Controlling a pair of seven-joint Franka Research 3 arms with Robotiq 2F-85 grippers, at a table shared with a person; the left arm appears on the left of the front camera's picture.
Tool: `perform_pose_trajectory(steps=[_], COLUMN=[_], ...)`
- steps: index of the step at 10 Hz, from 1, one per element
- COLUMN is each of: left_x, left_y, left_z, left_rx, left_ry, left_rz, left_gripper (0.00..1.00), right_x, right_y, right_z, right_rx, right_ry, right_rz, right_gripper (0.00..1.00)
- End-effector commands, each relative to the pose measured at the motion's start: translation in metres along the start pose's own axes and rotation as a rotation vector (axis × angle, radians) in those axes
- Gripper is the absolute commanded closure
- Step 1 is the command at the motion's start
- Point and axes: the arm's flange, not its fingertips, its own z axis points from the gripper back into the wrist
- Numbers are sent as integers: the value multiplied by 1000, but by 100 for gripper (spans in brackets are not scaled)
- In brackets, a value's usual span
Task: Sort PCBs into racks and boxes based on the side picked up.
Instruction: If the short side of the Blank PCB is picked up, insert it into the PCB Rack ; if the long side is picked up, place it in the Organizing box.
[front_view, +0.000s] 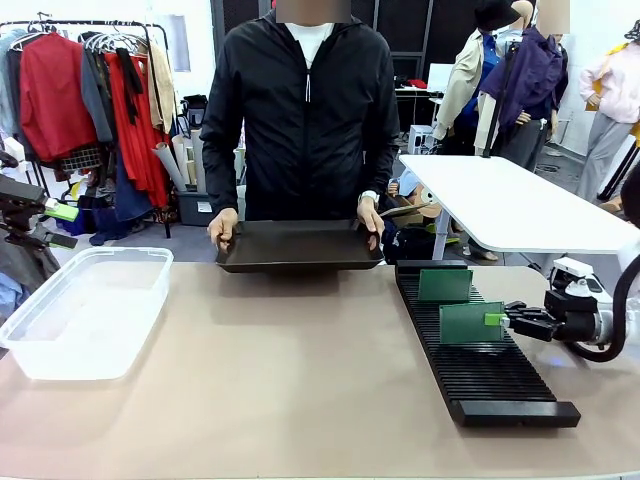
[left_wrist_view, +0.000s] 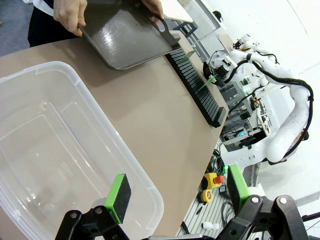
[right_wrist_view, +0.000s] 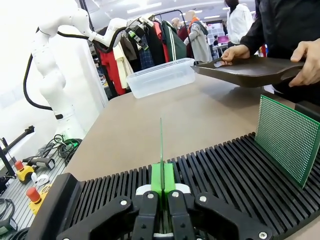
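Two green PCBs stand upright in the slots of the black rack on the right of the table. The farther PCB stands free; it is speckled in the right wrist view. My right gripper is shut on the near edge of the closer PCB, which the right wrist view shows edge-on between the gripper pads, seated in the rack. My left gripper hangs open over the clear box, nothing between its green pads. The box looks empty.
A person at the far side holds a dark shallow tray with both hands, raised off the table edge. Bare table top lies between the box and the rack. A white side table stands behind at the right.
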Motion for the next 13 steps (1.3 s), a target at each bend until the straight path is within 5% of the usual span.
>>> perform_pose_trajectory(steps=[1,13], left_x=[0,0], left_y=[-3,-3], left_z=[0,0], left_rx=[4,4], left_ry=[-1,-1], left_rz=[2,2], left_gripper=[0,0], right_x=[0,-3], right_y=[-1,-7], right_z=[2,-1], right_rx=[30,-22], right_ry=[2,-39], right_rz=[25,84], right_gripper=[100,100])
